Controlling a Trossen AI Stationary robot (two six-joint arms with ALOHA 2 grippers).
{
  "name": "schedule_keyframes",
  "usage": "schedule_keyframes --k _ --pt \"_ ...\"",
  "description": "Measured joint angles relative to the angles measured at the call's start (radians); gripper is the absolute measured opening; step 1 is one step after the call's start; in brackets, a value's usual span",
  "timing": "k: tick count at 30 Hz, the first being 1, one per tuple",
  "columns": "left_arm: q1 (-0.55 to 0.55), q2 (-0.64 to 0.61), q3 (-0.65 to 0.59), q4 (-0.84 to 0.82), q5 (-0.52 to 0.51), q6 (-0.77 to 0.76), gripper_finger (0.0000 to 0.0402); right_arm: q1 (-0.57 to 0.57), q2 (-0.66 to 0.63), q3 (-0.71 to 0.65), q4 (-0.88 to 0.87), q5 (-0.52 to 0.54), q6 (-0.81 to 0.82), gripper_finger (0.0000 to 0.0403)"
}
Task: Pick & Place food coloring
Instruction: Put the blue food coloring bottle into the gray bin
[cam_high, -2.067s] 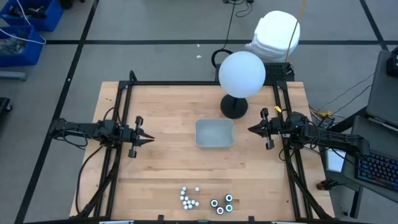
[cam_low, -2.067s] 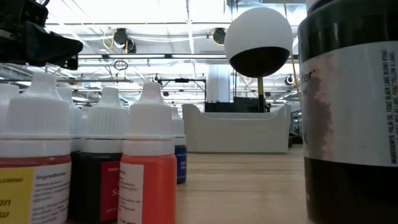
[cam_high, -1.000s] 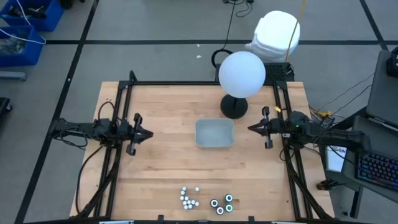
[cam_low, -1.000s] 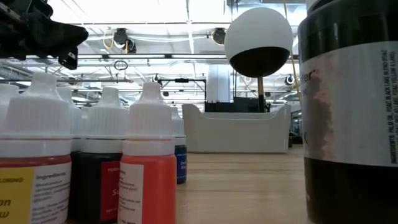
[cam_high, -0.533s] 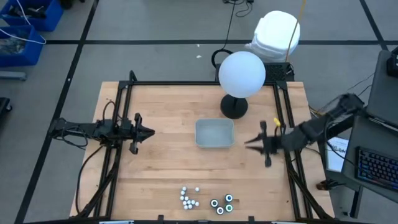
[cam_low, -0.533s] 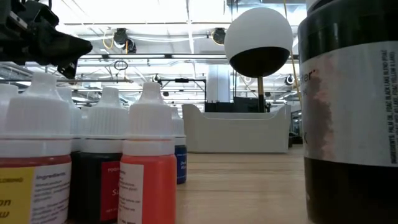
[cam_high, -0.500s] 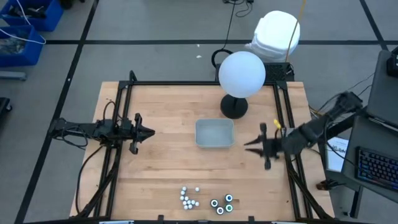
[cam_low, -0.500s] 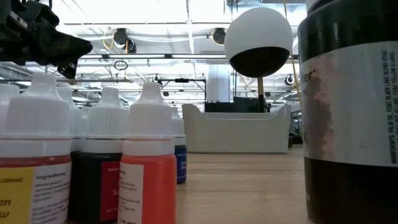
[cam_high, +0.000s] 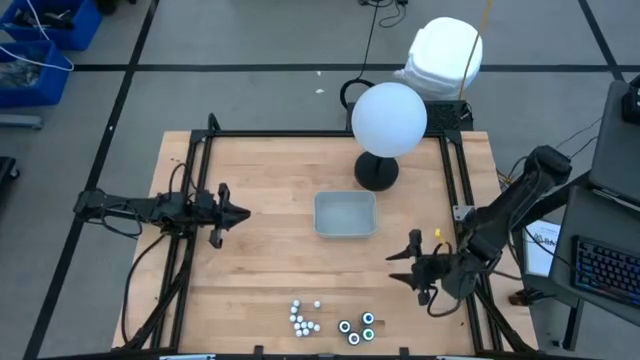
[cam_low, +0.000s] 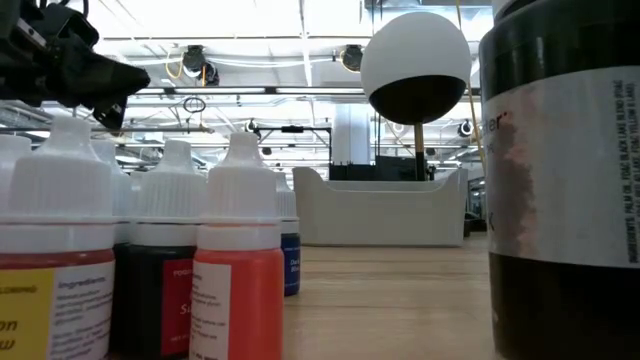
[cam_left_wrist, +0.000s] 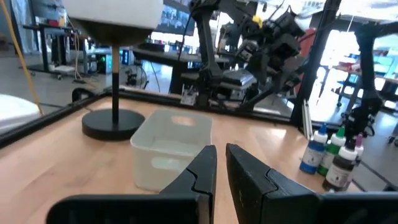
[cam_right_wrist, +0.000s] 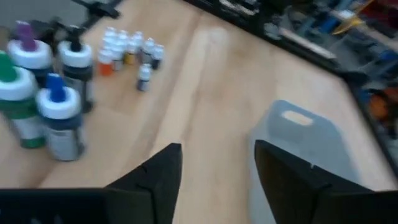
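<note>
Reaching toward the bottles is judged to be the step in hand, with nothing yet picked. Taking the clear tray (cam_high: 345, 214) as landmark, the tabletop (cam_high: 270, 180) is seen spreading around it, with the tray near its middle and nothing lying in it. A white globe lamp (cam_high: 389, 119) on a dark round base is set just behind the tray, toward the far right corner. The left arm is stretched out well to the left of the tray, and its left pincer (cam_high: 237, 212) is held with the fingers pressed almost together, idle, pointing toward the tray. The right pincer (cam_high: 396, 268) is found in front of the tray and to its right, above the wood, with its fingers (cam_right_wrist: 281, 174) spread apart and nothing between them. The food coloring (cam_high: 344, 327) is gathered well in front of the tray, near the front edge: a cluster of white-capped little bottles (cam_high: 303, 317) and, just beside it, a few dark round ones (cam_high: 357, 327).

For the next move, a descent over one bottle at the rim of the cluster would be called for. The bottles are packed close, so neighbours could be knocked over. No obstacle is seen between bottles and tray.
</note>
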Motion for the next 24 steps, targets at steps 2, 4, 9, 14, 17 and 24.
schedule_keyframes --k 2,4,9,14,17,24 --pt "0.0 0.006 0.0 -0.008 0.001 -0.003 0.004 0.0 0.009 -0.021 0.083 -0.058 -0.021 0.0212" --pt "0.0 0.011 0.0 -0.009 0.0 -0.006 0.004 0.0 0.014 -0.048 0.162 -0.121 -0.049 0.0223" --pt "0.0 0.012 0.0 -0.001 -0.004 -0.003 0.004 -0.005 0.031 -0.139 0.383 -0.238 -0.094 0.0237" --pt "0.0 0.012 0.0 -0.003 -0.005 -0.004 0.004 -0.005 0.088 -0.214 0.612 -0.248 -0.126 0.0236" --pt "0.0 0.012 0.0 -0.003 -0.005 -0.027 0.004 -0.005 0.159 -0.216 0.695 -0.251 -0.123 0.0237" --pt "0.0 0.012 0.0 -0.003 -0.005 -0.034 0.004 -0.012 0.31 -0.188 0.828 -0.274 -0.126 0.0252"
